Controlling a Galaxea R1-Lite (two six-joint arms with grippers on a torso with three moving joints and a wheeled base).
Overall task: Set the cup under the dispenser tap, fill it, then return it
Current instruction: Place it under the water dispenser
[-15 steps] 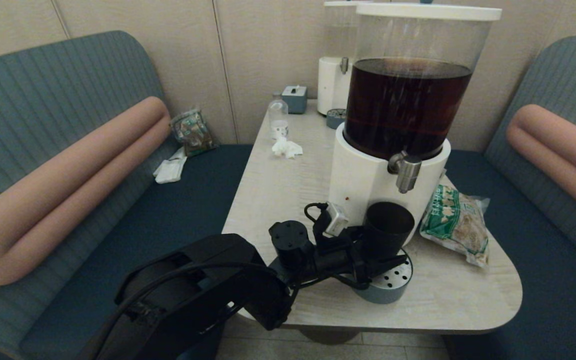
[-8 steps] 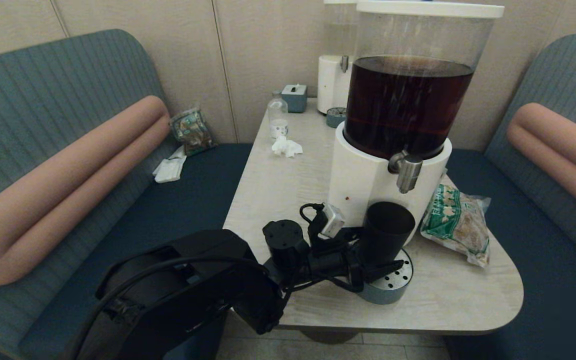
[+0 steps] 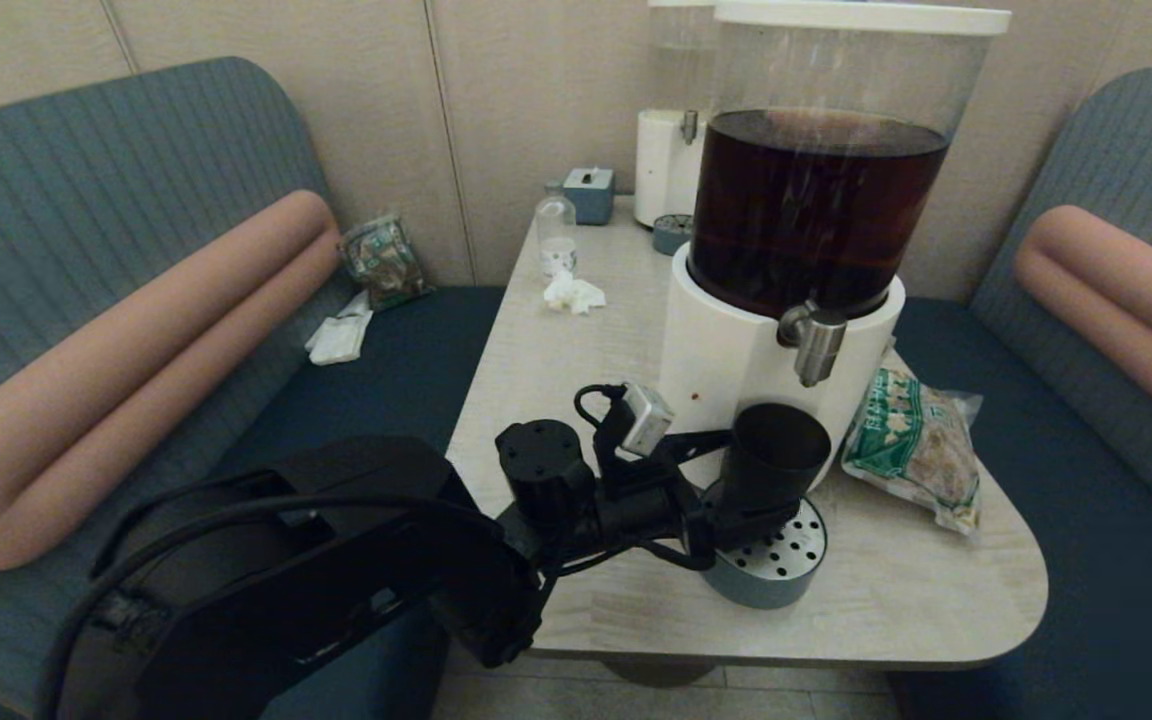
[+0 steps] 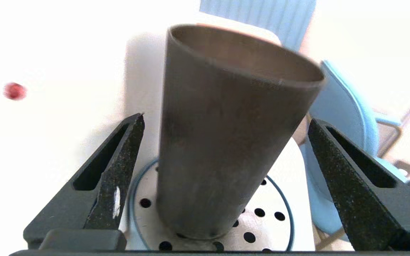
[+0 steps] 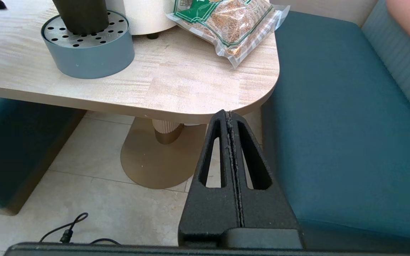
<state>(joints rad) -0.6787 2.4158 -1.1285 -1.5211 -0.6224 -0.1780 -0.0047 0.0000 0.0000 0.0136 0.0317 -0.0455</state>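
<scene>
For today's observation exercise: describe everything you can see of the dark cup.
The cup is a smoky-black, handleless tumbler, plastic-looking, widening toward its open rim. It stands upright on the perforated drip tray, below the dispenser tap, and appears empty. The left gripper has its fingers spread on either side, not touching it.

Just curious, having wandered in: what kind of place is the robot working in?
Probably a café or canteen booth: padded bench seats flank a small table holding a big drink dispenser of dark liquid, with a cup on its drip tray.
</scene>
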